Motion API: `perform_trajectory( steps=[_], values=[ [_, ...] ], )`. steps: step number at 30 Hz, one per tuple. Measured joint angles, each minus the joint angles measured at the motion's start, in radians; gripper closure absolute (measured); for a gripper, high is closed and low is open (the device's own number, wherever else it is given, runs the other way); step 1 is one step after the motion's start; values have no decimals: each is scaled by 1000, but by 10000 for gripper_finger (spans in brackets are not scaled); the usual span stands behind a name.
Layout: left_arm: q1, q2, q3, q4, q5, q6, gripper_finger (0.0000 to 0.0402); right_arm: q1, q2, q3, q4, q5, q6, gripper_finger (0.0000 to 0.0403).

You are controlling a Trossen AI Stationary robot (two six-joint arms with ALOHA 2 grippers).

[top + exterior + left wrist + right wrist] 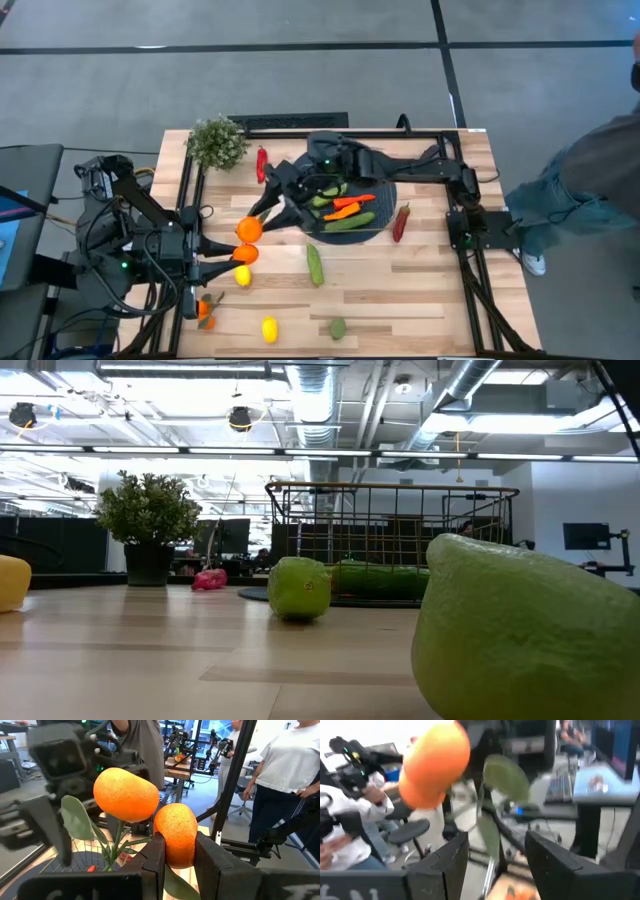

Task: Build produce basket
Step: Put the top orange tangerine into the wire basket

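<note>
Near edge of desk: lime, lemon and a sprig of two small oranges with leaves, lying apart from one another.
Left gripper: clamped on an orange of a two-orange sprig, over the desk's left part; second orange and green leaves jut beyond the fingers.
Right gripper: fingers apart, reaching to the same sprig from the basket side, leaf stem between them, touching or not cannot be told.
Middle of desk: lone cucumber.
Basket: on round dark mat, right of centre; holds cucumbers and carrots.
Beside mat: red pepper toward the right edge.
Far edge: second red pepper; leafy plant at far left corner.
</note>
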Motion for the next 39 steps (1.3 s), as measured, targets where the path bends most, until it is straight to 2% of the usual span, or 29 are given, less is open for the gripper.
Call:
perform_trajectory(
  steps=[6,20,28,34,39],
  values=[
    [0,0,0,0,0,0,349,1,30,-5,48,-13,50,187],
    [0,0,0,-2,10,9,349,5,-17,-3,77,-61,76,187],
    [0,0,0,-2,10,8,349,4,-17,-3,74,-61,70,213],
    [0,0,0,-2,10,8,349,5,-17,-3,47,-61,46,261],
    [0,0,0,-1,10,8,349,4,-17,-3,23,-60,42,357]
  ],
)
